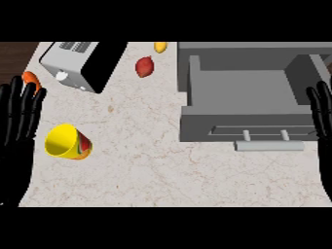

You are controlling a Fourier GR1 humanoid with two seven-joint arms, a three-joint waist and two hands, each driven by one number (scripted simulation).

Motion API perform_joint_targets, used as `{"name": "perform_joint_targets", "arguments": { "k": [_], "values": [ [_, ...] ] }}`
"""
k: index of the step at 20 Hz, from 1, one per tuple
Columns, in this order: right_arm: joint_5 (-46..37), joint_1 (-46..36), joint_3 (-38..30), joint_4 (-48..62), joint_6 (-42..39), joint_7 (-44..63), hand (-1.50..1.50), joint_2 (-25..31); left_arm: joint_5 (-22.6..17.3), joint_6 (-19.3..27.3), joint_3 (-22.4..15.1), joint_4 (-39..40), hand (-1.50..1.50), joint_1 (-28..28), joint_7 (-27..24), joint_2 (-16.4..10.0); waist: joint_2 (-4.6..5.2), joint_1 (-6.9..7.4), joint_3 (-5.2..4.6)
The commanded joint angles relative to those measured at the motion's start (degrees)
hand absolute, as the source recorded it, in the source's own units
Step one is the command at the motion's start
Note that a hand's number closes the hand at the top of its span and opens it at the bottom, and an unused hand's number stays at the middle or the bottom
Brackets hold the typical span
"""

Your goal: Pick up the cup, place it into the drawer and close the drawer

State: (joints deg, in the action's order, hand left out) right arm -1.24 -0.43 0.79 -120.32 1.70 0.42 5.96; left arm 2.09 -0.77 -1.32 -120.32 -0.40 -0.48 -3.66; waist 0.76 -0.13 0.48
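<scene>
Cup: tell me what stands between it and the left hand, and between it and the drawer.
Nothing visible does. The left hand is just left of the cup with only counter between, and bare counter runs from the cup to the open drawer.

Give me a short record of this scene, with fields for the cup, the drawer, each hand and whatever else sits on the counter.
cup: yellow cup, standing upright on the counter, not held
drawer: grey drawer, pulled open, nothing visible inside, handle toward the robot
left hand: left hand open, fingers up, at the view's left edge beside the cup
right hand: right hand open, fingers up, at the right edge beside the drawer
other items: toaster, red fruit, yellow fruit, orange item partly hidden behind the left hand
task stage: cup not yet picked up
</scene>
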Motion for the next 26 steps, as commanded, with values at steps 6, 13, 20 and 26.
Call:
{"name": "perform_joint_targets", "arguments": {
  "k": [6,13,20,26],
  "values": [
    [1.2,-1.1,0.1,-0.5,-1.2,-1.3,-1.5,-0.1,-27.4,-24.9,10.9,5.3,-1.5,0.0,-3.6,-14.7,-0.76,0.21,-0.65],
    [5.5,-5.8,-0.1,6.8,-6.5,5.6,-1.5,3.1,-44.6,-32.0,20.7,26.3,-1.5,-1.9,3.9,-21.0,-0.48,0.24,-0.56],
    [6.5,-7.5,-2.3,11.0,-8.8,2.5,-1.5,3.4,-33.3,-36.2,19.8,43.7,-1.5,-8.6,-2.8,-20.4,-0.63,-0.11,-0.5],
    [4.2,-11.1,-0.6,10.5,-6.8,5.0,-1.5,1.7,-21.7,-35.2,18.0,54.4,-1.5,-11.7,-11.4,-18.0,-0.63,-0.23,-0.53]
  ]
}}
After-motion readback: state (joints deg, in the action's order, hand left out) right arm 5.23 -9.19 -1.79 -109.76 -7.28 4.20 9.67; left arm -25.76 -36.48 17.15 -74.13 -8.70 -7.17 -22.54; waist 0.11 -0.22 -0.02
